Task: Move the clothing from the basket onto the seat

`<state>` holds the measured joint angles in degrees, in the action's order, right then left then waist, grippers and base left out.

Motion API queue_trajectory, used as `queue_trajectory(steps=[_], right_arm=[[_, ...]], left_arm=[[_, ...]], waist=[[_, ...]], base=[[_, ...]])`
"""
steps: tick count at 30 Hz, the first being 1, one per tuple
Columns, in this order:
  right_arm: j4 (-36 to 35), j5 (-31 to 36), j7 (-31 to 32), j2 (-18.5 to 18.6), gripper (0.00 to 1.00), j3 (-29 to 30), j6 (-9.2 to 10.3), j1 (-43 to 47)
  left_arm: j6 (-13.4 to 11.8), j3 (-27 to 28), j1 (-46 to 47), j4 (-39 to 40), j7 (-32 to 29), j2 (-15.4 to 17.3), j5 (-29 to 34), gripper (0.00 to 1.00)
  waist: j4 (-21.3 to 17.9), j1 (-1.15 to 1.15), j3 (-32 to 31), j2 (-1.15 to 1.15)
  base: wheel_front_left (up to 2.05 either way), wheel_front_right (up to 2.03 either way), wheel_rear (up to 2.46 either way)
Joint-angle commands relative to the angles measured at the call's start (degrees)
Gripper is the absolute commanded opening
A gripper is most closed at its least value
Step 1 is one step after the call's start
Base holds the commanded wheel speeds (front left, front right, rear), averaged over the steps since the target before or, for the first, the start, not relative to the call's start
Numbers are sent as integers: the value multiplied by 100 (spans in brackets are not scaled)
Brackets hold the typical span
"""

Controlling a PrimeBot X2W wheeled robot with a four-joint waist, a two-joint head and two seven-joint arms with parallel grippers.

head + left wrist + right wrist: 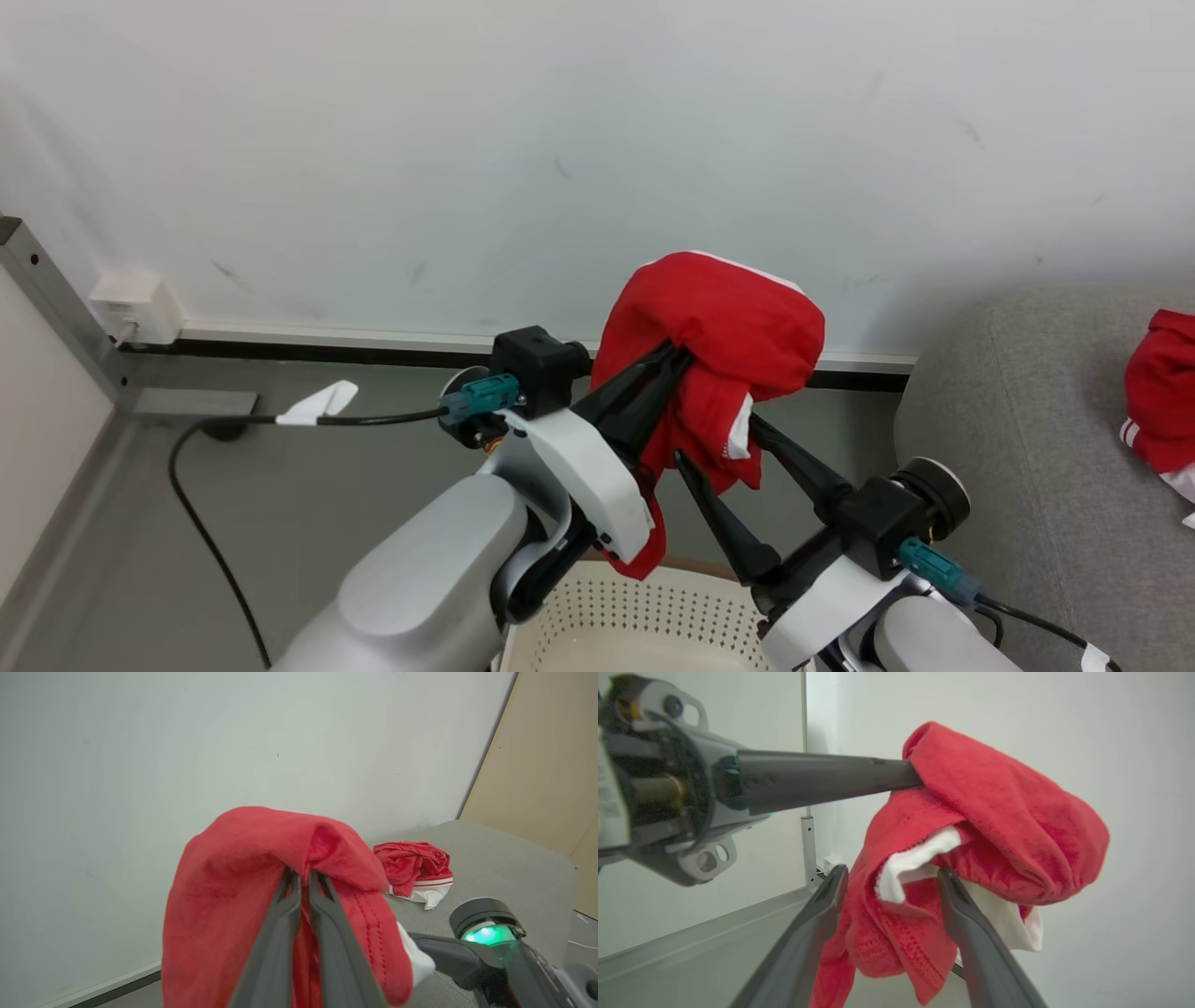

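held garment [714, 345]: you have 1 bright red piece of clothing up in the air, bunched into a hood shape in front of the wall, with a white part showing at its lower edge.
left gripper [299, 877]: your 2 dark fingers are pressed together on a fold near the top of the held garment, and the fabric drapes over their tips.
right gripper [893, 871]: your jaws are spread wide, 1 finger on each side of the lower hanging folds. The finger on the right of the right wrist view lies against the white part. Nothing is clamped here.
basket [635, 616]: cream and perforated, it sits straight below both grippers at the bottom edge of the head view. A red tail of the held garment hangs down close to its far rim.
seat [1018, 448]: the grey sofa is off to your right, well apart from the held garment.
second garment [413, 868]: 1 more red piece with white stripes lies crumpled on the seat, near the wall side.
floor [280, 504]: grey, with a black cable [201, 532] curving across it on your left.
wall [560, 140]: white, with a pale socket box [138, 306] low at the left.
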<state>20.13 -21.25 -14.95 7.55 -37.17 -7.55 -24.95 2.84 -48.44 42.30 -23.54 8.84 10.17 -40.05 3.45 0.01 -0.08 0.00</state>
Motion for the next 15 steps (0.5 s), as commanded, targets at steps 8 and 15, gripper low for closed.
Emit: queue_trajectory(steps=[8, 15], right_arm=[[767, -162, -13, -222, 100, -121, 13, -387], [1028, -189, -13, -320, 29, -39, 13, -462]], left_arm=[[113, -194, -54, -52, 8, -226, -62, 0], [154, -249, -25, -81, 8, -261, -100, 0]], waist=[[268, -1, 33, 0], [376, -1, 85, 0]], base=[[0, 0, 0], [0, 0, 0]])
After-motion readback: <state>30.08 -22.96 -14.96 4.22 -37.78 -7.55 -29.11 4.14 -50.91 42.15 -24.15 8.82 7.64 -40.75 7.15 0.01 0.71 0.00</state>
